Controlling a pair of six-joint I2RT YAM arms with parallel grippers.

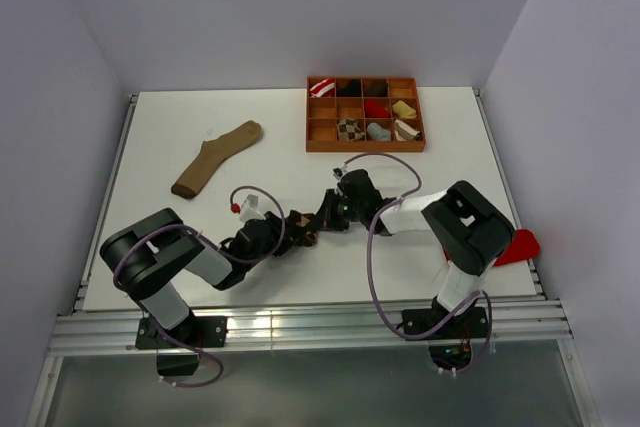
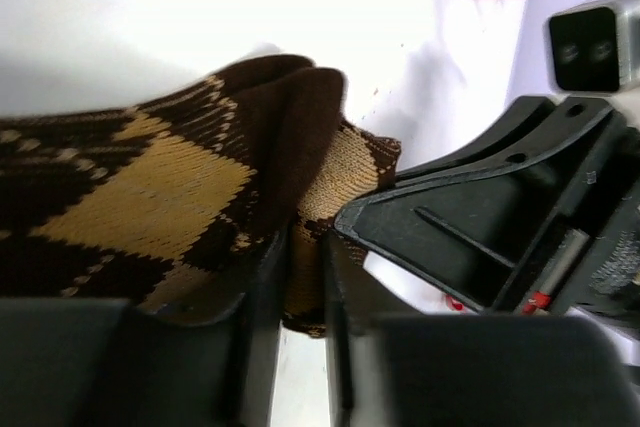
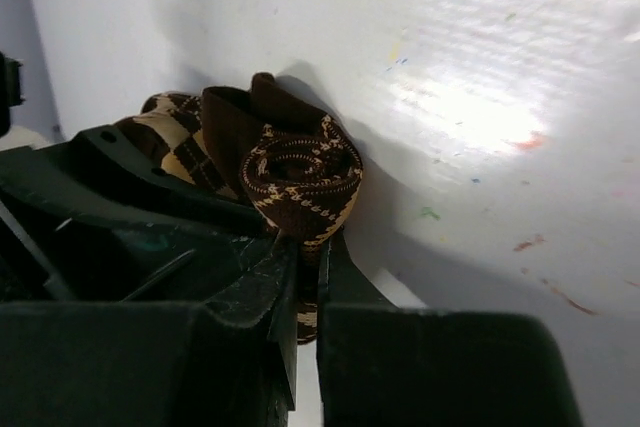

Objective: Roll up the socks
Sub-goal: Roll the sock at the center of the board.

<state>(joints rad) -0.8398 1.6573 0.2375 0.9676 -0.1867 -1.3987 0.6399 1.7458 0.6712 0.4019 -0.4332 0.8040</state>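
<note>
Sits mid-way across the table [image 1: 300, 172], well short of the tray [image 1: 365, 147]: a dark argyle sock [image 3: 305, 182] clamped from both sides, right gripper [image 3: 308, 267] pressed together on fabric just under the coiled end, left gripper [image 2: 302, 277] nipping what looks like an edge of the flat stretch, though crowding blurs the contact. Lies with the coil at the front, the two grippers' fingertips nearly meeting there. Calls for turning that coil toward the back, both arms close to the roll.

No readable text, label, brand, number or sign on anything in any view.
</note>
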